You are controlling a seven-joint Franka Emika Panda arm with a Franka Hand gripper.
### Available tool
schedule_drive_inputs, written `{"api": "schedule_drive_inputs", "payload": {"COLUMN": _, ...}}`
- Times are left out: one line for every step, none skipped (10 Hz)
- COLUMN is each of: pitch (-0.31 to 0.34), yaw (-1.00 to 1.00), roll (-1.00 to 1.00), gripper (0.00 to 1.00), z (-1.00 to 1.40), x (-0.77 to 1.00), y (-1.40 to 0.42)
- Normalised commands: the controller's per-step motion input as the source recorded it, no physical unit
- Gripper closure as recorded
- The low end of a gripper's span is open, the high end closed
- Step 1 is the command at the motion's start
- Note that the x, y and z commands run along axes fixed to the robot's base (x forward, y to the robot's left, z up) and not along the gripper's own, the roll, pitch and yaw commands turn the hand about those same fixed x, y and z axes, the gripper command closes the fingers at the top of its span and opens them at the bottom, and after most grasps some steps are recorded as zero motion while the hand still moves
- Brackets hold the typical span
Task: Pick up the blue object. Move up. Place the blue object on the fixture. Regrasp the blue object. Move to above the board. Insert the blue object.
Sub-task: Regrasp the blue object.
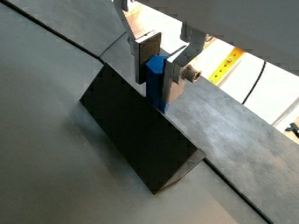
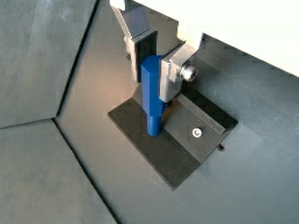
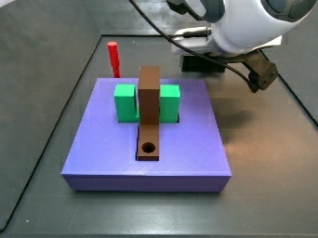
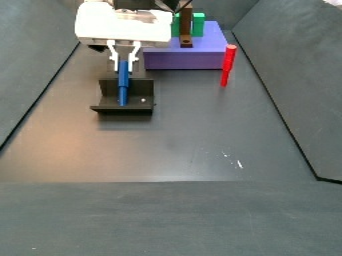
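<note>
The blue object is a slim peg leaning at a slant, its lower end on the base plate of the fixture. My gripper is shut on the peg's upper part, one silver finger on each side. A side view shows the gripper straight above the fixture with the blue object slanting down from it. In a wrist view the blue object sits between the pads over the dark fixture. The board lies apart from the fixture.
The board carries a green block and a brown bar with a round hole. An upright red peg stands by the board's corner, red peg. Dark walls enclose the grey floor.
</note>
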Motion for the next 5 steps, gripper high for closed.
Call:
{"api": "schedule_drive_inputs", "payload": {"pitch": 0.000, "yaw": 0.00, "roll": 0.00, "gripper": 1.00, "z": 0.00, "x": 0.00, "y": 0.00}}
{"api": "schedule_drive_inputs", "payload": {"pitch": 0.000, "yaw": 0.00, "roll": 0.00, "gripper": 1.00, "z": 0.00, "x": 0.00, "y": 0.00}}
{"api": "schedule_drive_inputs", "payload": {"pitch": 0.000, "yaw": 0.00, "roll": 0.00, "gripper": 1.00, "z": 0.00, "x": 0.00, "y": 0.00}}
{"api": "schedule_drive_inputs", "payload": {"pitch": 0.000, "yaw": 0.00, "roll": 0.00, "gripper": 1.00, "z": 0.00, "x": 0.00, "y": 0.00}}
{"api": "schedule_drive_inputs", "payload": {"pitch": 0.000, "yaw": 0.00, "roll": 0.00, "gripper": 1.00, "z": 0.00, "x": 0.00, "y": 0.00}}
